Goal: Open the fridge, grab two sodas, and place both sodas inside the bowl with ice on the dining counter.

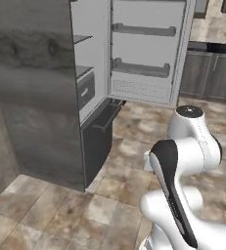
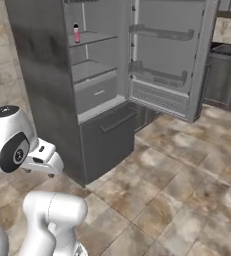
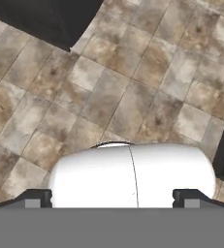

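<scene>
At the left end of the upper shelf (image 2: 89, 38) inside the tall dark grey fridge (image 2: 47, 75), whose door (image 2: 167, 55) stands wide open, a small pink soda bottle (image 2: 76, 34) stands upright. The pincer (image 3: 111, 197) points down at the tiled floor (image 3: 108, 92), fingers wide apart, empty.

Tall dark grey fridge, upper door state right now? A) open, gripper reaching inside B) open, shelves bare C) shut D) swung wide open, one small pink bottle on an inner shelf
D: the tall dark grey fridge has its upper door swung wide, and a small pink bottle with a black cap stands on an upper shelf.
</scene>
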